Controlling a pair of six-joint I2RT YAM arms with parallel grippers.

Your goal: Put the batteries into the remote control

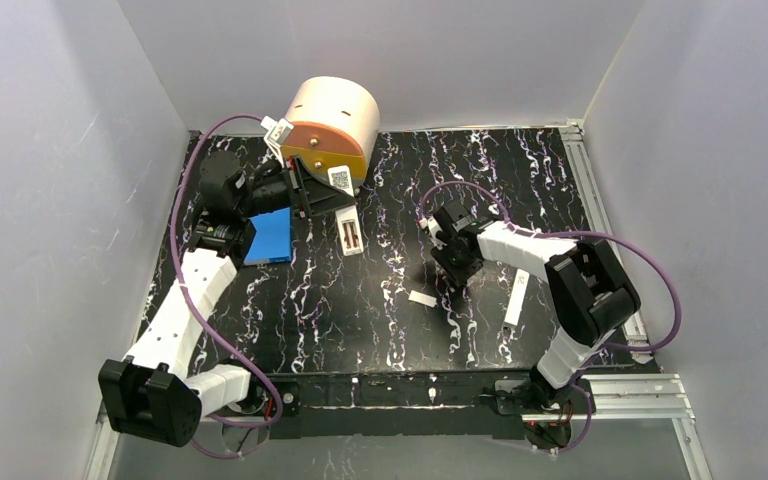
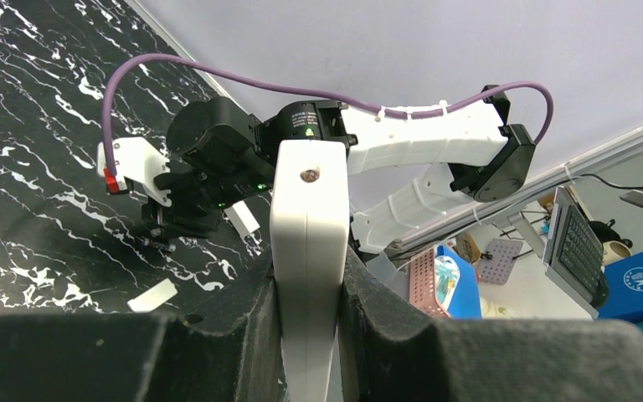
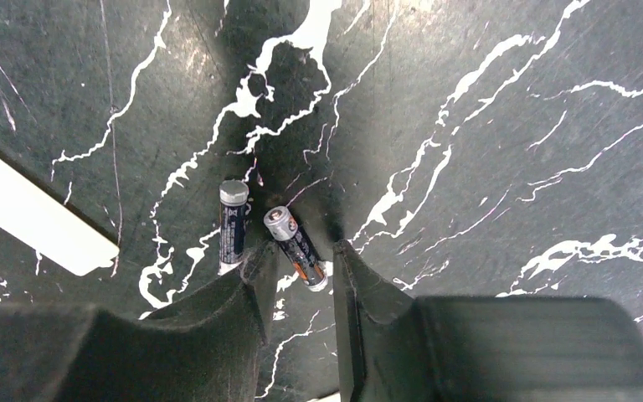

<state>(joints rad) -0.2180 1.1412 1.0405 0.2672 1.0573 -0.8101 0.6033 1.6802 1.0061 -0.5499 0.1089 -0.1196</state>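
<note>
Across the black marbled table (image 1: 400,330), with the cream-and-orange drum (image 1: 332,125) at its back edge, the job looks to me only prepared, not yet loaded. My left gripper (image 2: 308,272) is clenched on the remote control (image 2: 308,193), pinching it across its width near the drum and the blue block (image 1: 270,237). From overhead its upturned side shows two dark slots, which I judge to be the battery bay, open and unfilled. The long white bar (image 1: 516,298) lies beside my right arm, and the loose white cover piece (image 1: 423,299) lies near my right gripper (image 3: 300,266). Both batteries (image 3: 234,226) lie on the marble, just beside each other. My right jaws stand apart, straddling the angled battery (image 3: 298,248) without pinching it. Left to do: grasp, carry and seat each cell.
</note>
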